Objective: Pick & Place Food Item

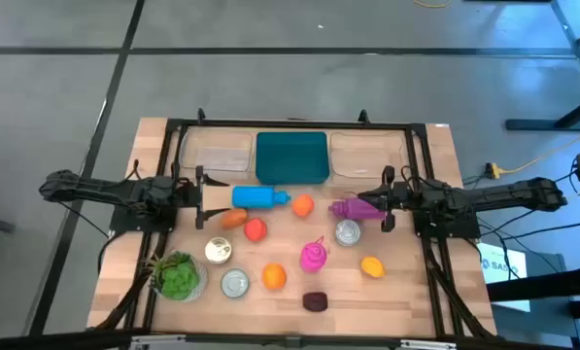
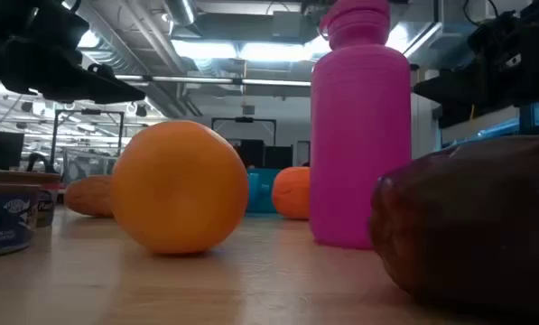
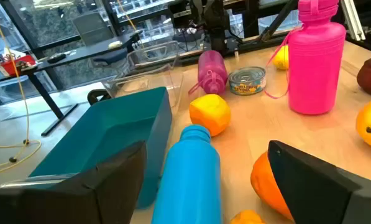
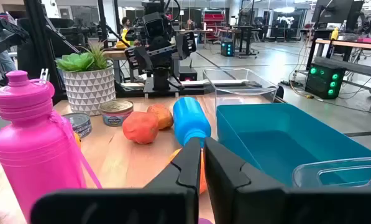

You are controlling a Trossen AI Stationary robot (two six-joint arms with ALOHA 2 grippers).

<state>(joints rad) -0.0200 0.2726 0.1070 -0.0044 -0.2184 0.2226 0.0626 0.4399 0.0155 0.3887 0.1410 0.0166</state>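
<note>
Though cropped, blue bottle (image 3: 188, 177) near left fingers (image 3: 322, 183)

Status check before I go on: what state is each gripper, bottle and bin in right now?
left gripper: open, near the blue bottle
right gripper: shut, empty
blue bottle: lying on its side
pink bottle: upright, capped
purple bottle: lying down
teal bin: empty

We see the table (image 1: 387, 297) evenly lit from above, with only faint, soft shadows under things. In the low view, ceiling strip lights (image 2: 224, 47) glare white, while the near orange (image 2: 181, 188) and the dark fruit (image 2: 472, 221) at the edge loom blurred. In both wrist views the close dark fingers (image 3: 316, 180) look soft, and background lines bend toward the edges
</note>
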